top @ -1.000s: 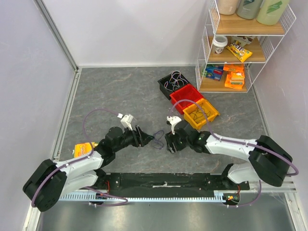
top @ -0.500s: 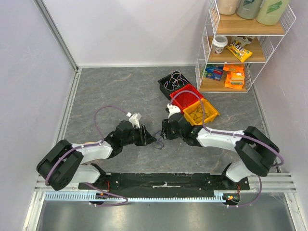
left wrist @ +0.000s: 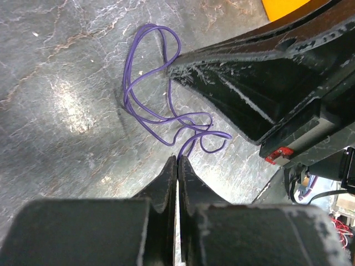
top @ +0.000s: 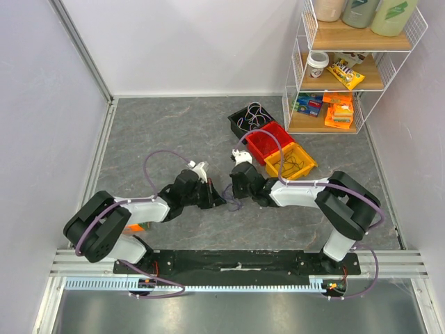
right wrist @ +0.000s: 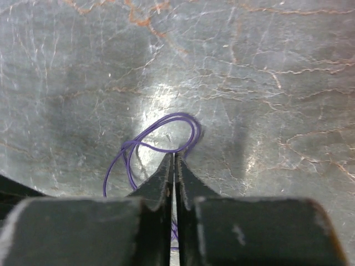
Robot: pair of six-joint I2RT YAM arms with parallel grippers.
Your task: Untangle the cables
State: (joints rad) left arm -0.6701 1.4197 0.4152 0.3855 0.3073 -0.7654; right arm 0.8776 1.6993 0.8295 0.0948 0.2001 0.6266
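The right gripper [right wrist: 172, 159] has its two dark fingers pressed together along a thin seam, tips low over the grey veined surface [right wrist: 277, 83]. A thin purple cable [right wrist: 183, 115] lies in a loose loop just beyond the tips. Its strands run back to and under the fingers, and a sliver of purple shows in the seam lower down. A dark edge at the lower left corner cannot be identified.
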